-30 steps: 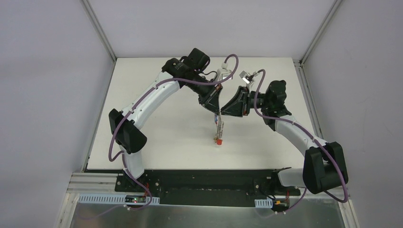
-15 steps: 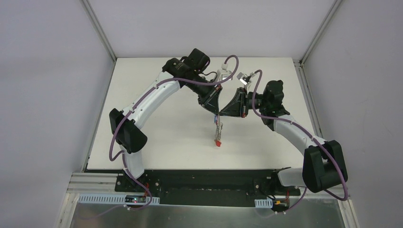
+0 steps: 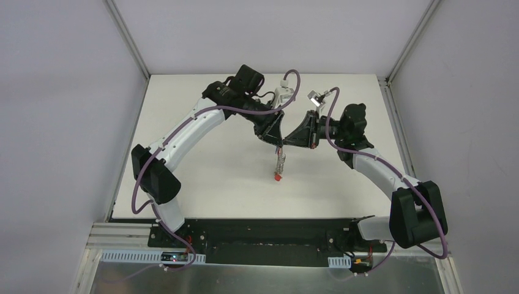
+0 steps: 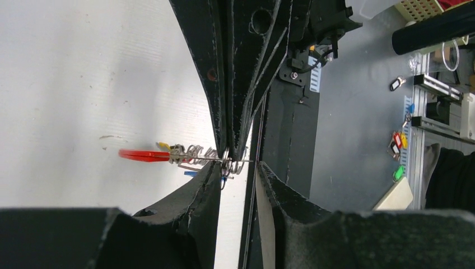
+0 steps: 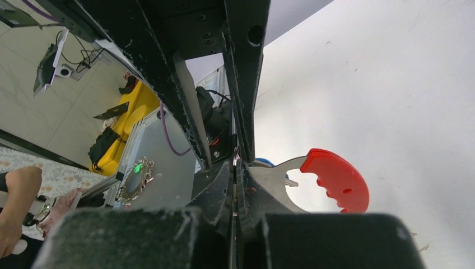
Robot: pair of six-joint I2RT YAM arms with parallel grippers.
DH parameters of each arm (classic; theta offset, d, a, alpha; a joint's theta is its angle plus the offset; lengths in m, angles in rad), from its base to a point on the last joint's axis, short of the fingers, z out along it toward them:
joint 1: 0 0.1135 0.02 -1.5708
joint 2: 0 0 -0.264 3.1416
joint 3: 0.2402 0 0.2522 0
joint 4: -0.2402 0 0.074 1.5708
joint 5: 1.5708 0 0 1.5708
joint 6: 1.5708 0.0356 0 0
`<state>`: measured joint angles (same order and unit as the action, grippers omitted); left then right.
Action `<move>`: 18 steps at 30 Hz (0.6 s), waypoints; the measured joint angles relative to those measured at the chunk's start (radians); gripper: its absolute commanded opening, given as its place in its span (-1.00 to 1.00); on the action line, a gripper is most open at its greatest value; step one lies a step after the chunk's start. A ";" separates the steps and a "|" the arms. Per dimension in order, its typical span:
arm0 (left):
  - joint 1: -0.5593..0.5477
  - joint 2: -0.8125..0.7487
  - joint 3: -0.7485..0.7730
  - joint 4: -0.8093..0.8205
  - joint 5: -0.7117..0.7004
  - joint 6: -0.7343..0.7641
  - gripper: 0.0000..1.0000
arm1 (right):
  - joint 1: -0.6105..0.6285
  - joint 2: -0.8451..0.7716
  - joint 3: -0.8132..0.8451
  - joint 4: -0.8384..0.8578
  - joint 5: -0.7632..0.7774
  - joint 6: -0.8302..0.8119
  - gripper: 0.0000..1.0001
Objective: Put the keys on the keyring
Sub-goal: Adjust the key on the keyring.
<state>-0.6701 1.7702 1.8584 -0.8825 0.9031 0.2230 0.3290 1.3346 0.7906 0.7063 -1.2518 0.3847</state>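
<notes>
The keyring (image 3: 280,166) hangs above the table where the two grippers meet, red half (image 3: 278,177) lowest, grey clip half on top. My right gripper (image 5: 235,168) is shut on the thin grey metal top of the keyring (image 5: 336,180). My left gripper (image 4: 238,171) is open, its fingers (image 4: 196,193) straddling that same end and the right gripper's tips, with table showing through the gap. In the left wrist view the keyring (image 4: 143,155) is edge-on, with a yellow tag (image 4: 162,145) and a blue tag (image 4: 190,173) at its clips. Whether those keys hang on the clips I cannot tell.
The white table (image 3: 202,171) is walled by grey panels on three sides, with the black base rail (image 3: 263,229) at the near edge. Beyond the table, the left wrist view shows spare tagged keys (image 4: 399,141) on a bench.
The left arm's elbow and lower links have swung left. Both grippers stay together over the table middle, and the hanging keyring has shifted slightly up and left.
</notes>
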 measured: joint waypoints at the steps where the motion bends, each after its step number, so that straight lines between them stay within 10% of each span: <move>1: 0.004 -0.012 -0.018 0.024 0.002 -0.010 -0.42 | -0.002 0.000 0.000 0.005 0.006 0.006 -1.00; 18: 0.018 -0.039 -0.084 0.132 0.009 -0.042 -0.68 | -0.039 0.000 0.000 0.049 0.024 0.071 -1.00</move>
<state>-0.6525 1.7313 1.7744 -0.7506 0.9123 0.1806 0.2901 1.3346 0.7902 0.7551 -1.2278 0.4561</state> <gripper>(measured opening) 0.170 0.009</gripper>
